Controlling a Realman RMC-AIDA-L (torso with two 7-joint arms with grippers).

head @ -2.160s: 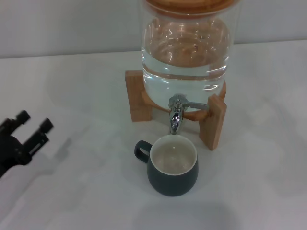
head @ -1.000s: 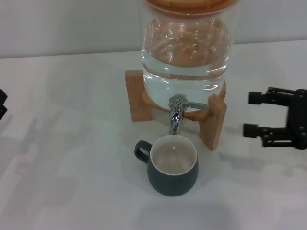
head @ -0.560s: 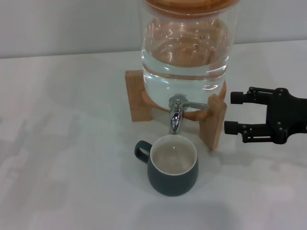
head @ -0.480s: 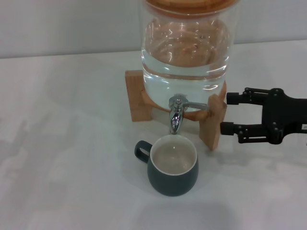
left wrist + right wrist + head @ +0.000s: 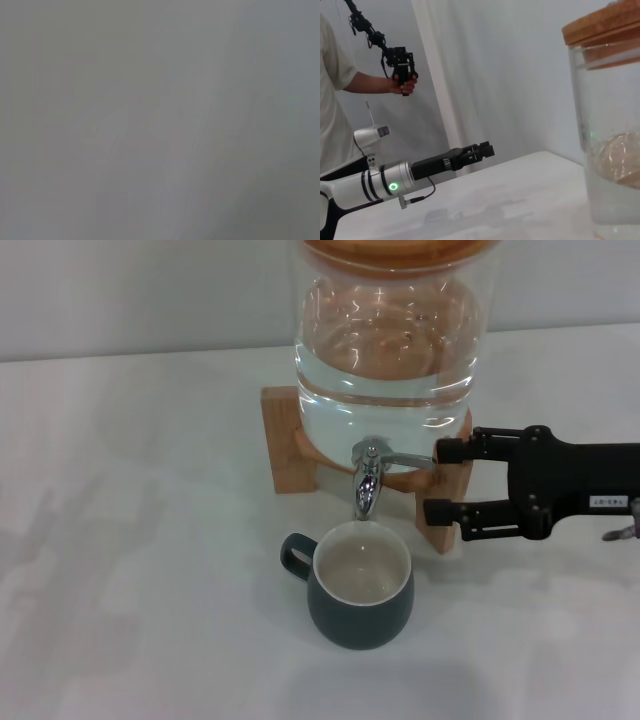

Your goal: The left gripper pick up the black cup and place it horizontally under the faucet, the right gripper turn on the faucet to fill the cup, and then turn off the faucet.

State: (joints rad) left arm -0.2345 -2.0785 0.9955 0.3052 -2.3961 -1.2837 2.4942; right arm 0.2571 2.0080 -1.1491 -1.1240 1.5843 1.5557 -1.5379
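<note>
The black cup (image 5: 360, 590) stands upright on the white table right under the faucet (image 5: 366, 483), with its handle pointing left and its cream inside showing. From the right, my right gripper (image 5: 437, 481) reaches in, open. Its upper fingertip is just at the end of the faucet's thin lever (image 5: 408, 457), and its lower one is in front of the wooden stand's leg. The head view has no left gripper in it. In the right wrist view the left gripper (image 5: 481, 150) hovers far off above the table, on its silver wrist with the green light.
The big glass water dispenser (image 5: 385, 340) sits on a wooden stand (image 5: 285, 440) at the back and also fills the edge of the right wrist view (image 5: 612, 130). A person (image 5: 335, 90) holding a device stands beyond the table. The left wrist view is plain grey.
My right gripper came in from the right and moved left until its fingers reached the faucet's lever. The left gripper withdrew out of the head view. The cup has not moved.
</note>
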